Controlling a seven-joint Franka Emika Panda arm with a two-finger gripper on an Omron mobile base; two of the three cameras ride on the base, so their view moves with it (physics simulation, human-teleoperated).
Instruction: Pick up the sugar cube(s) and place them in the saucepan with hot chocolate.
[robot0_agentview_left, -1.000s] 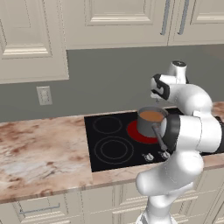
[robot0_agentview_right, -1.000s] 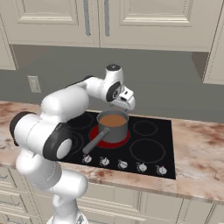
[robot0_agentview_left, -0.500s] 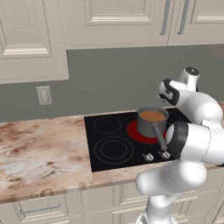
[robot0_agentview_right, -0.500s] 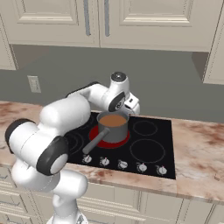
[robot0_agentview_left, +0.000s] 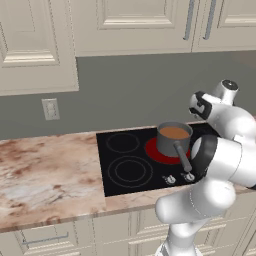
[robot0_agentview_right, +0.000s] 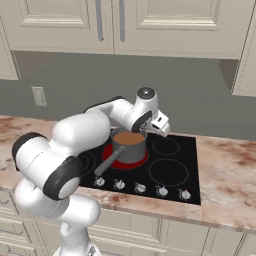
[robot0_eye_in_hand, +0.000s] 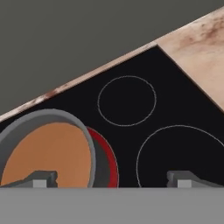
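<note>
One saucepan (robot0_agentview_left: 173, 140) is shown standing on the glowing red burner (robot0_agentview_left: 156, 151) in the middle of the black cooktop (robot0_agentview_left: 125, 172), its long grey handle (robot0_agentview_right: 108, 161) directed toward the row of knobs (robot0_agentview_right: 140, 188) along the front edge. It is filled with hot chocolate (robot0_eye_in_hand: 41, 153), seen as a smooth light-brown disc as wide as the rim. Over the last second the hand has been swung from a position directly above the pan toward the robot's right, so that the gripper (robot0_eye_in_hand: 113, 178) is now held above the unlit rings beside the pan. In the hand view one fingertip (robot0_eye_in_hand: 41, 178) is seen over the liquid, while the other fingertip (robot0_eye_in_hand: 186, 178) is seen over a white-outlined ring (robot0_eye_in_hand: 183, 153). The jaws are spread to their full width and nothing is held between them. No sugar cube can be made out on the cooktop, on the marble counter (robot0_agentview_left: 50, 170) or in the liquid, so where the cubes lie cannot be told. Two readings are therefore possible: a cube may have been released into the pan, with the arm now being drawn off, or the hand may be passing over the stove toward a cube lying elsewhere. By either reading, the next grasp is judged to be made away from the pan.
</note>
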